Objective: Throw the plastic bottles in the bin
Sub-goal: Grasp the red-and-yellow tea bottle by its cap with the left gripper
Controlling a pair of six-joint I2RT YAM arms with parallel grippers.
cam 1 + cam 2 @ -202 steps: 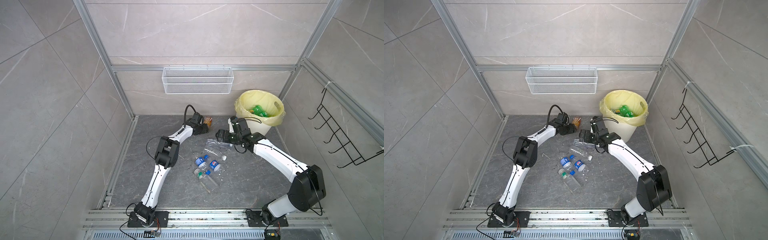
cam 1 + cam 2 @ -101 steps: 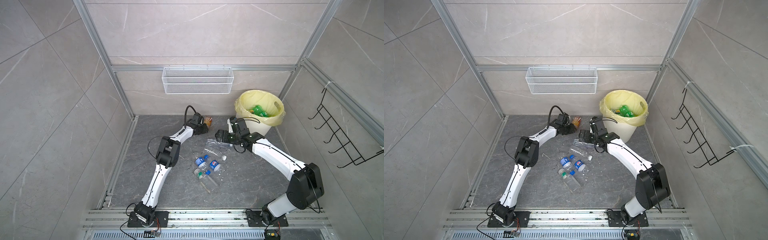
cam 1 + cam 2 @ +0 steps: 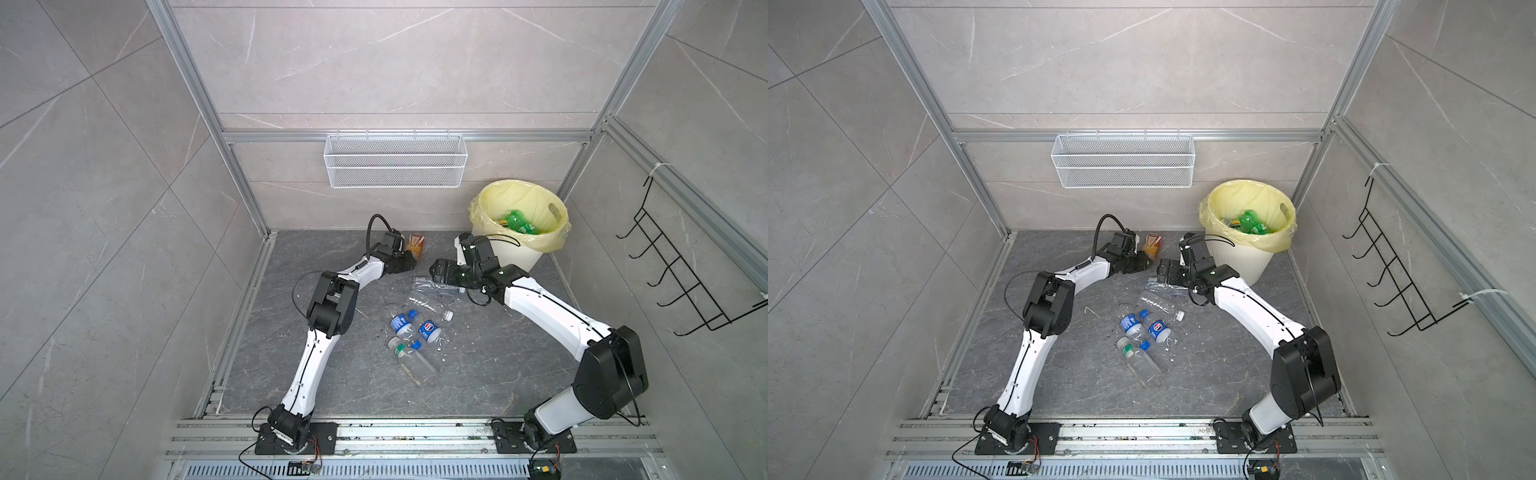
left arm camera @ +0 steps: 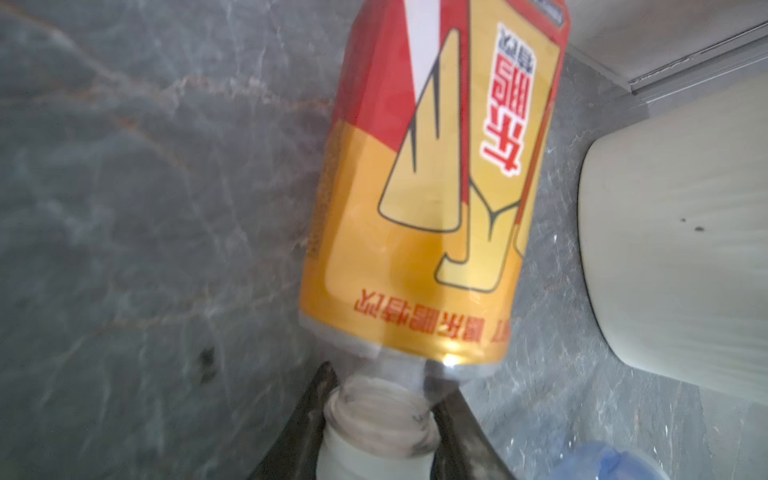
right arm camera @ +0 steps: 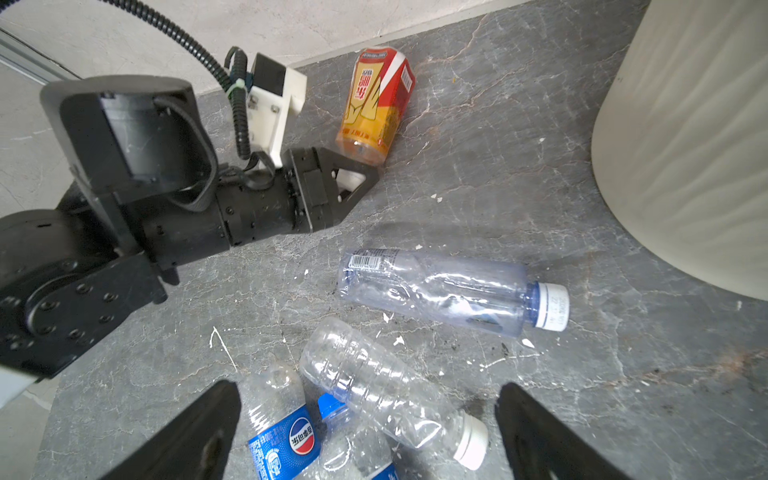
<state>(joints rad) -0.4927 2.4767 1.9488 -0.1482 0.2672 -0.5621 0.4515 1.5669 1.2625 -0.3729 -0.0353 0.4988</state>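
Left hand (image 4: 380,399) is clamped on the open whitish neck of the orange-labelled bottle (image 4: 428,187), a squarish, flat-sided one in a glossy red-and-gold wrap lying on the dark grey veined worktop (image 3: 478,374) by the back wall (image 3: 374,208). Right hand (image 5: 368,392) hangs spread wide near the bin (image 3: 515,259), a round, ribbed cream bucket lined with a thin pale yellow bag (image 3: 478,212) and holding green bottles (image 3: 517,220). Under that hand lie two crumpled clear bottles (image 5: 436,286) with white caps, and nearer the arm bases blue-labelled ones (image 3: 428,328) with blue caps.
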